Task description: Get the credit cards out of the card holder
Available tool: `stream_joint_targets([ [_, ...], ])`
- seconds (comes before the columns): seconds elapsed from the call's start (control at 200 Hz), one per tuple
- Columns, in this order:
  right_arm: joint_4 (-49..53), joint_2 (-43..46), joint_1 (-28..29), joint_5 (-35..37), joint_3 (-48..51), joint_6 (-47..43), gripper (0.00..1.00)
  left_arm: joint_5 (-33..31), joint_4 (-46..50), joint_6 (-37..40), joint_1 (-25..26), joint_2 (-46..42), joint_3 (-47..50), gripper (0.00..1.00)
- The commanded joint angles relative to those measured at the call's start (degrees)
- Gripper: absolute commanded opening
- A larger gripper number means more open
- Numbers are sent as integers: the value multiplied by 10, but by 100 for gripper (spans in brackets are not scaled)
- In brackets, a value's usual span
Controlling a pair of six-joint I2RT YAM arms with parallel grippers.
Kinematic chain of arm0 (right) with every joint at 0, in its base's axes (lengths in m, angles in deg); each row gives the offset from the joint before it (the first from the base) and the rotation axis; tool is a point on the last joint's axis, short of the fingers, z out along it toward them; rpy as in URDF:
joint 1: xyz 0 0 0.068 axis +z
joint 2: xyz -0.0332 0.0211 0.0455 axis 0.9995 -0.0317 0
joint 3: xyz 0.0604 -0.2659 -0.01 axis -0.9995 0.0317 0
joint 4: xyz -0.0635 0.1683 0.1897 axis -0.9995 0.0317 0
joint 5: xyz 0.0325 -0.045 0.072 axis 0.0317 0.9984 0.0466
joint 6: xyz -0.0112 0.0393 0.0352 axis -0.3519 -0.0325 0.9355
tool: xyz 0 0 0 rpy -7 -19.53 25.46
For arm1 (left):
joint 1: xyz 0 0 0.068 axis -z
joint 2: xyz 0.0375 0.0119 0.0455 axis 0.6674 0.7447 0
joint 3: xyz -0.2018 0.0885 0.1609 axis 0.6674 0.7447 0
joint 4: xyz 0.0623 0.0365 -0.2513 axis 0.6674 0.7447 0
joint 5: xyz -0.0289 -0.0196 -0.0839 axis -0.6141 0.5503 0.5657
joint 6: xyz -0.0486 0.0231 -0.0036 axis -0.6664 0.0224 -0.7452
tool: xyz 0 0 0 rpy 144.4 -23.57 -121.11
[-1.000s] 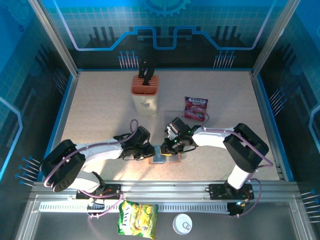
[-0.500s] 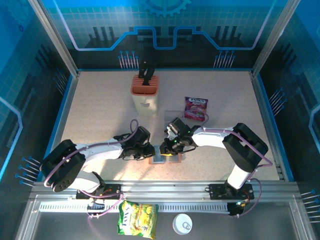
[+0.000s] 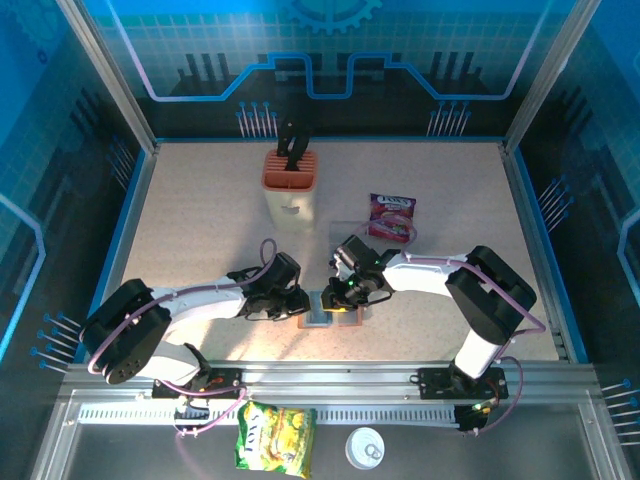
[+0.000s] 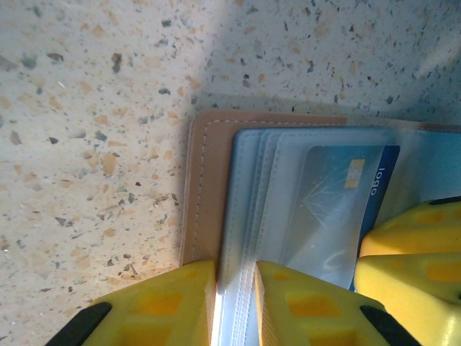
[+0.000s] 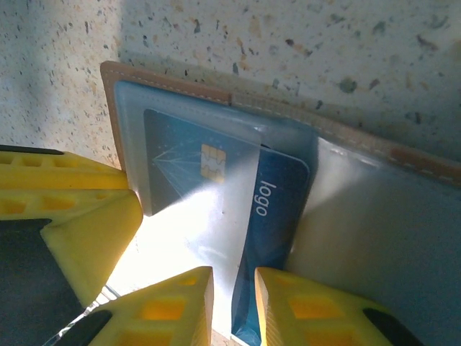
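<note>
Extraction in hand — card holder (image 3: pixel 331 314) open at the table's (image 3: pixel 200 220) 6 o'clock, left gripper (image 4: pixel 235 272) part open over its 9 o'clock edge, right gripper (image 5: pixel 234 280) straddling the half-out credit card (image 5: pixel 265 205), grip unclear — next: firm pinch, straight pull.

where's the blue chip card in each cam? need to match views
Top external: too small to pick out; inside the card holder, low centre.
Left wrist: blue card right of centre, under clear film.
Right wrist: card at centre, logo end uncovered.
Shared landmark: the holder's tan stitched edge.
</note>
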State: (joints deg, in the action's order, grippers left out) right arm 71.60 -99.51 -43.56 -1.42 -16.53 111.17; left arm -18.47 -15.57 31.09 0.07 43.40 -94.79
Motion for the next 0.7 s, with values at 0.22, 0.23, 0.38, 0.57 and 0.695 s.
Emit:
stream_joint_targets([
  [0.22, 32, 25, 5, 21, -5, -10, 24, -9, 26, -2, -2, -3, 3, 22],
  [0.23, 31, 26, 5, 21, -5, -10, 24, -10, 27, -2, -2, -3, 2, 22],
  [0.38, 25, 36, 5, 8, -3, -4, 24, -14, 43, 3, -2, -14, -12, 22],
  [0.57, 27, 55, 0, 10, -1, -2, 24, -14, 57, 8, -2, -32, -28, 22],
  [0.695, 26, 59, -4, 10, 4, -3, 24, -4, 55, 10, -1, -34, -36, 22],
])
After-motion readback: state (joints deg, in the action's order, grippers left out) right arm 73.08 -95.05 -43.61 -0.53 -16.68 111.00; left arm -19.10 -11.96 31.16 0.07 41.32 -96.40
